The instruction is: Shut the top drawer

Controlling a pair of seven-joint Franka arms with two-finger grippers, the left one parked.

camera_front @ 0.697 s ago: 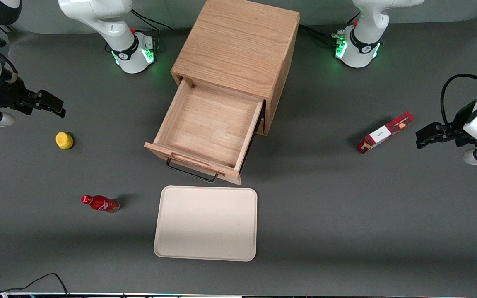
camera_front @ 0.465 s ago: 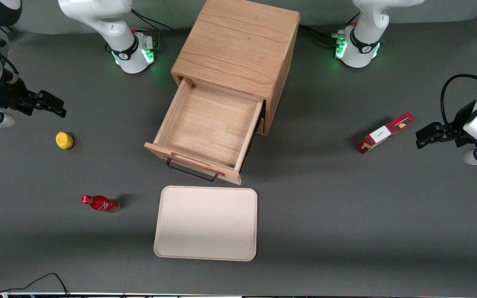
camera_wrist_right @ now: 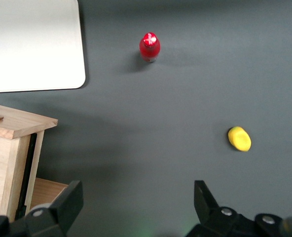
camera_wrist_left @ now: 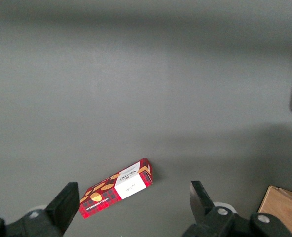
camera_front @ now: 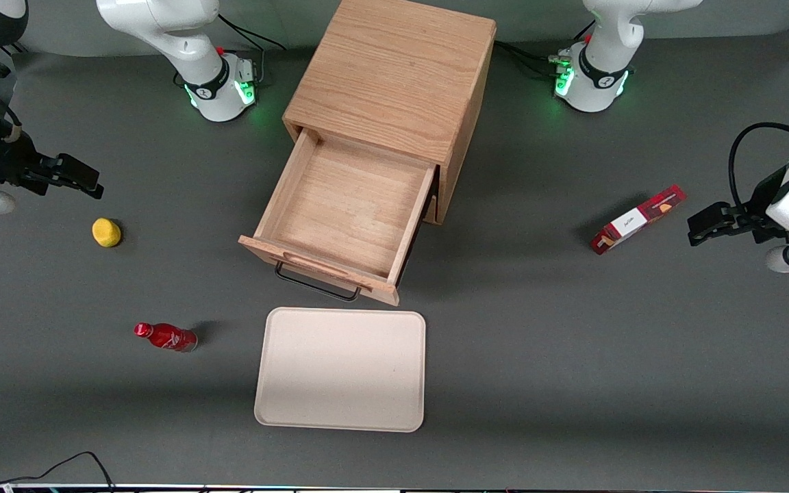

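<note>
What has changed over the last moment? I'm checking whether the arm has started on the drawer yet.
Hardly anything: the gripper has stayed about where it was, away from the top drawer, toward the working arm's end of the table, fingers open, holding nothing. The drawer is as far out as before, untouched. The lemon, red bottle, tray and red box have stayed put.

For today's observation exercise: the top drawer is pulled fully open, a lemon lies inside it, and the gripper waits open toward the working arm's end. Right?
Not quite. The front view shows the top drawer holding nothing; the lemon lies on the table near the open gripper.
</note>
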